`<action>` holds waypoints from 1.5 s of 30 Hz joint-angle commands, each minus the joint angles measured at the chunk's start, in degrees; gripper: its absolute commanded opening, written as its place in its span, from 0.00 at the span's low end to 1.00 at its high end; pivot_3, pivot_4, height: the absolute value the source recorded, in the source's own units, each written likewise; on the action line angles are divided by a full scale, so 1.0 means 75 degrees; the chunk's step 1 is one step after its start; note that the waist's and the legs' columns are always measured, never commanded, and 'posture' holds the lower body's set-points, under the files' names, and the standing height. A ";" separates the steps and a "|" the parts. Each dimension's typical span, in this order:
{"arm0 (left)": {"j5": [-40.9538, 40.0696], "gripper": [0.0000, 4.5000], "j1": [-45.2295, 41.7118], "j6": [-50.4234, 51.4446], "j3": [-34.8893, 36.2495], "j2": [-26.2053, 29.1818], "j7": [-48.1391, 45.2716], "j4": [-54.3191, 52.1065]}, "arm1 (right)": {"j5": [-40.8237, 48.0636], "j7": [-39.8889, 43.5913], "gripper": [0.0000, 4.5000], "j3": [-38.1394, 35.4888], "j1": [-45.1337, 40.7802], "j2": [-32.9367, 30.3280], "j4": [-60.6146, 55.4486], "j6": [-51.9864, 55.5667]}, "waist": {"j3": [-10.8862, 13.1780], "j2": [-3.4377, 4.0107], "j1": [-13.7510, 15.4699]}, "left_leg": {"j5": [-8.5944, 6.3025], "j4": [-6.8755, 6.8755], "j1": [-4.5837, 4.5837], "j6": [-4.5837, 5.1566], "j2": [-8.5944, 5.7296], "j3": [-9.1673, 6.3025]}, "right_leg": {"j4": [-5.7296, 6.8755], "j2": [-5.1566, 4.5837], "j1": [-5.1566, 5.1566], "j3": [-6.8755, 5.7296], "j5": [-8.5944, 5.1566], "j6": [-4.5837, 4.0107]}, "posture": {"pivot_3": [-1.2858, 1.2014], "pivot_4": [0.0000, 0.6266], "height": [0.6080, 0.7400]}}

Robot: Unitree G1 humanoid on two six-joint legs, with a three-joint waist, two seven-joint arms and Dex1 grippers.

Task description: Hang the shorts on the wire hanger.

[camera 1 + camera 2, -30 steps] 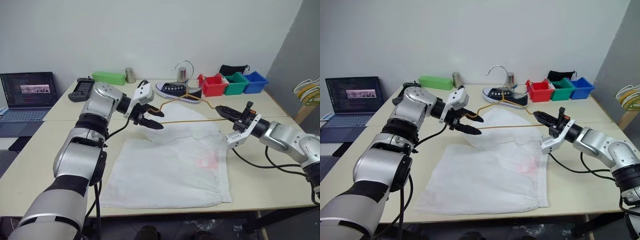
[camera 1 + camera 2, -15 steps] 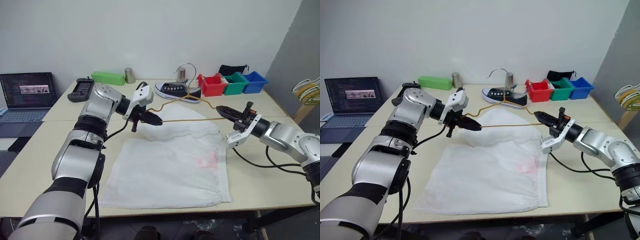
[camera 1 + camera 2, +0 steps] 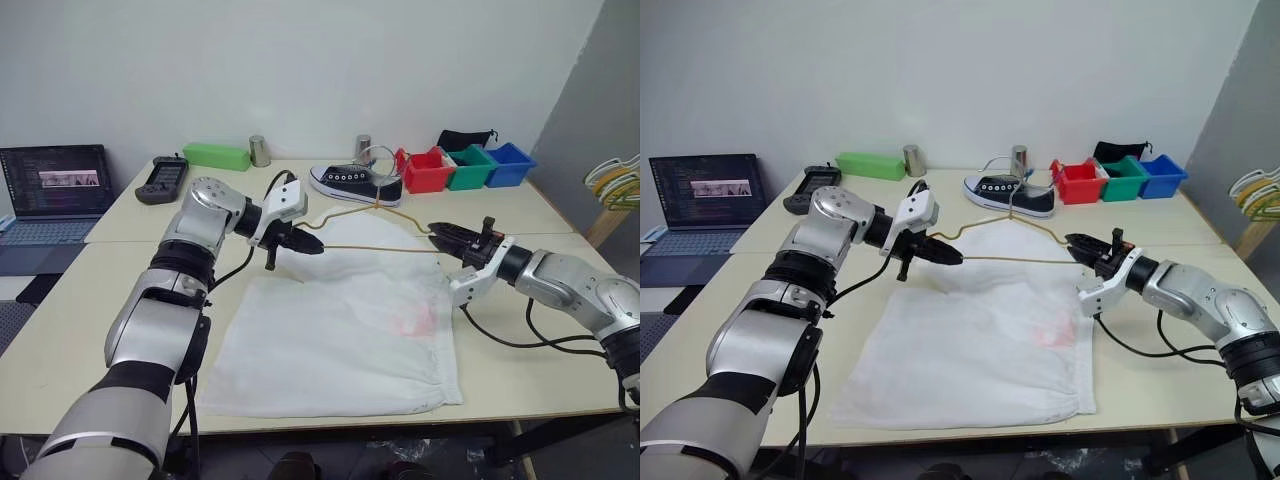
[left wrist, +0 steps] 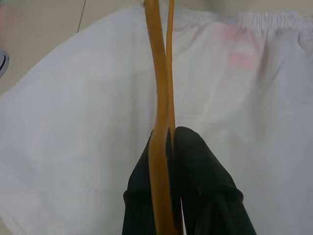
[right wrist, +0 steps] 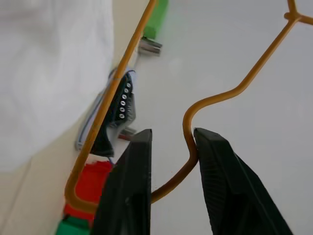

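The white shorts (image 3: 340, 325) lie spread flat on the table (image 3: 80, 310), waistband toward my right, with a faint red print near it. The tan wire hanger (image 3: 380, 247) hangs just above their far edge, its hook up toward the shoe. My left gripper (image 3: 312, 246) is shut on the hanger's left end; the left wrist view has the wire (image 4: 159, 73) pinched between the black fingers, over the shorts (image 4: 73, 122). At the hanger's right end my right gripper (image 3: 437, 231) is open, and the wire (image 5: 186, 128) passes through the gap between its fingers (image 5: 132, 166).
A black-and-white shoe (image 3: 355, 185) sits behind the hanger. Red (image 3: 428, 172), green (image 3: 470, 166) and blue (image 3: 510, 163) bins stand at the back right. A green box (image 3: 217, 155), two metal cups, a handheld controller (image 3: 163, 178) and a laptop (image 3: 55, 190) are at the back left.
My left gripper closed onto the hanger's left end. My right gripper rolled, sank a little and opened its fingers around the right end. The hanger dropped lower over the shorts.
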 commanded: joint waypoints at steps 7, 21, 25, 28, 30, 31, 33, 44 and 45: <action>0.0914 0.00 0.0282 -0.2046 -0.0258 -0.0093 0.2374 0.0235 | 0.4225 0.4078 0.83 -0.0648 0.0949 -0.0419 -0.2440 0.2378 | -0.0002 -0.0003 0.0026 | -0.0002 0.0003 0.0012 0.0004 0.0012 -0.0003 | 0.0001 -0.0031 0.0010 -0.0005 0.0000 0.0000 | 0.59 0.00 1.00; 0.2641 0.00 0.0565 -0.5846 -0.0765 -0.0023 0.6529 -0.0637 | 0.5641 0.4434 0.99 -0.1314 0.0315 0.0380 -0.3443 0.8205 | -0.0007 -0.0010 0.0245 | -0.0002 0.0007 0.0013 0.0005 0.0011 0.0002 | 0.0007 -0.0036 0.0006 -0.0007 0.0001 0.0001 | 0.60 0.00 1.00; 0.2902 0.00 0.0561 -0.6201 -0.0851 -0.0007 0.6995 -0.0897 | 0.5466 0.4196 0.99 -0.1310 0.0136 0.0651 -0.2856 0.8165 | -0.0012 -0.0017 0.0300 | -0.0002 0.0007 0.0012 0.0005 0.0002 0.0002 | 0.0007 -0.0036 0.0007 -0.0012 0.0001 0.0001 | 0.60 0.00 1.00; 0.2954 0.00 0.0560 -0.6315 -0.0875 0.0013 0.7167 -0.0995 | 0.5150 0.4175 0.99 -0.1156 0.0083 0.0672 -0.2456 0.7851 | -0.0012 -0.0017 0.0343 | -0.0002 0.0007 0.0009 0.0006 -0.0008 0.0002 | 0.0007 -0.0036 0.0006 -0.0013 0.0001 0.0001 | 0.61 0.00 1.00; 0.2958 0.00 0.0567 -0.6321 -0.0895 0.0030 0.7211 -0.1010 | 0.4939 0.4139 0.99 -0.1087 0.0037 0.0671 -0.2223 0.7620 | -0.0012 -0.0017 0.0388 | -0.0001 0.0007 0.0009 0.0006 -0.0015 0.0002 | 0.0007 -0.0036 0.0006 -0.0014 0.0001 0.0002 | 0.61 0.00 1.00; 0.2957 0.00 0.0570 -0.6326 -0.0899 0.0038 0.7223 -0.1012 | 0.4898 0.4167 0.99 -0.1079 0.0023 0.0677 -0.2146 0.7542 | -0.0012 -0.0017 0.0388 | -0.0001 0.0007 0.0009 0.0007 -0.0020 0.0002 | 0.0007 -0.0035 0.0006 -0.0015 0.0001 0.0002 | 0.61 0.00 1.00; 0.2854 0.00 0.0600 -0.6262 -0.0846 0.0026 0.7209 -0.1015 | 0.4772 0.4227 0.99 -0.1051 0.0039 0.0632 -0.2037 0.7288 | -0.0012 -0.0017 0.0387 | -0.0001 0.0007 0.0010 0.0007 -0.0022 0.0002 | 0.0008 -0.0034 0.0005 -0.0015 0.0001 0.0002 | 0.61 0.00 1.00; 0.2972 0.00 0.0559 -0.6212 -0.0924 0.0067 0.7279 -0.0955 | 0.4304 0.4243 0.44 -0.1074 -0.0084 0.0648 -0.1826 0.6478 | -0.0012 -0.0017 0.0390 | -0.0001 0.0007 0.0010 0.0007 -0.0023 -0.0001 | 0.0008 -0.0028 0.0006 -0.0018 0.0001 0.0002 | 0.60 0.00 1.00; 0.2967 0.00 0.0552 -0.6211 -0.0927 0.0060 0.7271 -0.0955 | 0.4218 0.4228 0.36 -0.1064 -0.0074 0.0618 -0.1769 0.6358 | -0.0012 -0.0017 0.0391 | -0.0001 0.0007 0.0010 0.0007 -0.0023 -0.0001 | 0.0008 -0.0028 0.0006 -0.0019 0.0001 0.0002 | 0.60 0.00 1.00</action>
